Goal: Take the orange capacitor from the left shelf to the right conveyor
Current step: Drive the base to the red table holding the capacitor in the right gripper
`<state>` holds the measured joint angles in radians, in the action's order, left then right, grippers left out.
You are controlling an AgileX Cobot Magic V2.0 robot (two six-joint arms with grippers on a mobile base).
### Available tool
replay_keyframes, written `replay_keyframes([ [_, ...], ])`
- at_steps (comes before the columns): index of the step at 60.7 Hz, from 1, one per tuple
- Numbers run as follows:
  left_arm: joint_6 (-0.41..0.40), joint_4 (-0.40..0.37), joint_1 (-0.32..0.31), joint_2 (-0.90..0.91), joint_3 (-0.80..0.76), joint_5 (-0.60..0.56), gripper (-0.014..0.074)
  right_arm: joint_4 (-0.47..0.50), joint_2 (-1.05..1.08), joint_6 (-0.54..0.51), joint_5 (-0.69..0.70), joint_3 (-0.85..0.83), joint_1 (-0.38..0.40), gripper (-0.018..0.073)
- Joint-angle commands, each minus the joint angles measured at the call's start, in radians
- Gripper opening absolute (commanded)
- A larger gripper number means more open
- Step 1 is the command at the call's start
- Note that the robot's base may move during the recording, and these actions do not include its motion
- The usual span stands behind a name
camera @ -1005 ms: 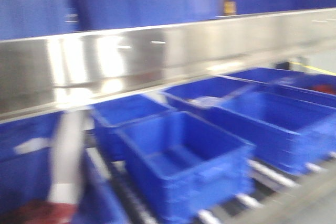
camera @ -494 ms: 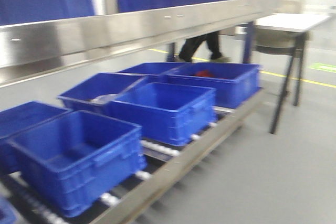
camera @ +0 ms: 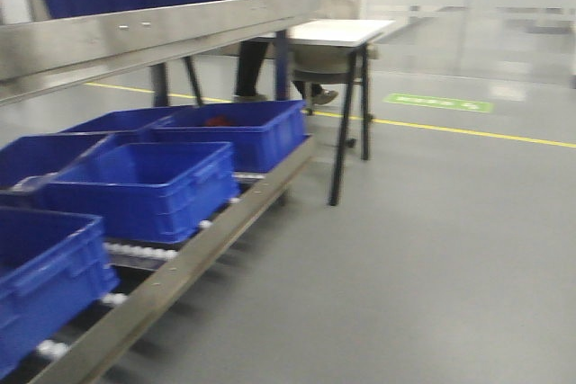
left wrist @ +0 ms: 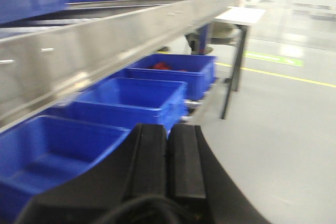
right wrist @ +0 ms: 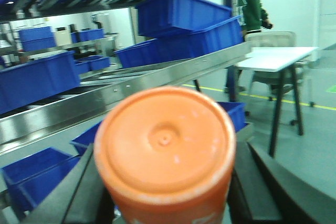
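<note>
The orange capacitor [right wrist: 165,148] fills the right wrist view, its flat top facing the camera, held between my right gripper's [right wrist: 165,192] two dark fingers [right wrist: 81,187]. My left gripper [left wrist: 168,153] shows in the left wrist view with its black pads pressed together and nothing between them. The left shelf [camera: 153,33], brushed steel with a tall front lip, runs across the upper left of the front view and also shows in the left wrist view [left wrist: 105,51] and the right wrist view [right wrist: 131,90]. The right conveyor is out of view.
Blue plastic bins [camera: 148,182] sit on a roller rack below the shelf; one holds something red [camera: 214,120]. A white table [camera: 337,31] with dark legs and a chair stand past the shelf's end. A person's legs [camera: 252,69] are behind. Grey floor with a yellow line [camera: 468,130] lies right.
The front view has swung to the right: the shelf and bins have slid to the left, and the table and open floor have come into view.
</note>
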<state>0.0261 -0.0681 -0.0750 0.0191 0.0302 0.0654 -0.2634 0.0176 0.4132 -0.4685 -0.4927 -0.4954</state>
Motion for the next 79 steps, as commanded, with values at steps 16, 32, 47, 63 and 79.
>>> replay_keyframes([
  [16, -0.002, -0.005, -0.006, 0.009, 0.026, -0.086, -0.0125, -0.015, -0.011, -0.008, 0.094, -0.025, 0.000, 0.0049],
  [32, -0.002, -0.005, -0.006, 0.009, 0.026, -0.086, -0.0125, -0.015, -0.011, -0.008, 0.094, -0.025, 0.000, 0.0049],
  [47, -0.002, -0.005, -0.006, 0.009, 0.026, -0.086, -0.0125, -0.015, -0.011, -0.008, 0.094, -0.025, 0.000, 0.0049],
  [63, -0.002, -0.005, -0.006, 0.009, 0.026, -0.086, -0.0125, -0.015, -0.011, -0.008, 0.094, -0.025, 0.000, 0.0049],
  [79, -0.002, -0.005, -0.006, 0.009, 0.026, -0.086, -0.0125, -0.015, -0.011, -0.008, 0.094, -0.025, 0.000, 0.0049],
])
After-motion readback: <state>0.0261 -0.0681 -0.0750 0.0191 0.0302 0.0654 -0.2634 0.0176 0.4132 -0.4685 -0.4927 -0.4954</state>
